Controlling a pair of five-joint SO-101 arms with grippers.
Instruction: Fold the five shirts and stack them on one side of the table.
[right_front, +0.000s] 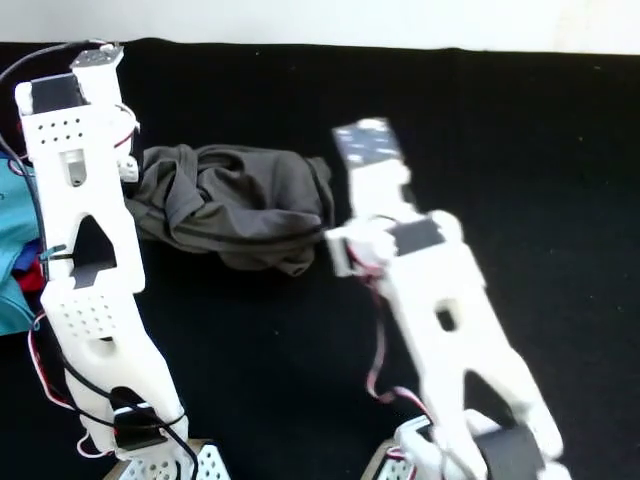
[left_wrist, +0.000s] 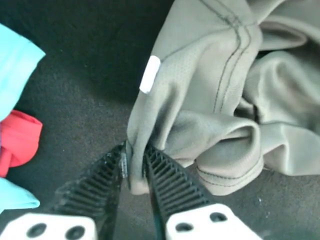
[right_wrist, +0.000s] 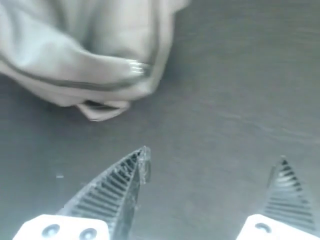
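Note:
A crumpled grey shirt lies in a heap on the black table, between the two arms. In the left wrist view my left gripper is shut on a fold at the edge of the grey shirt, which carries a small white tag. My right gripper stands open just above the bare table, a little way off from the shirt's hem. In the high view the left arm stands at the shirt's left end and the right arm at its right end.
Teal cloth and red cloth lie bunched at the table's left edge, beside the left arm; they also appear as teal cloth and red cloth. The black table stretches bare to the right.

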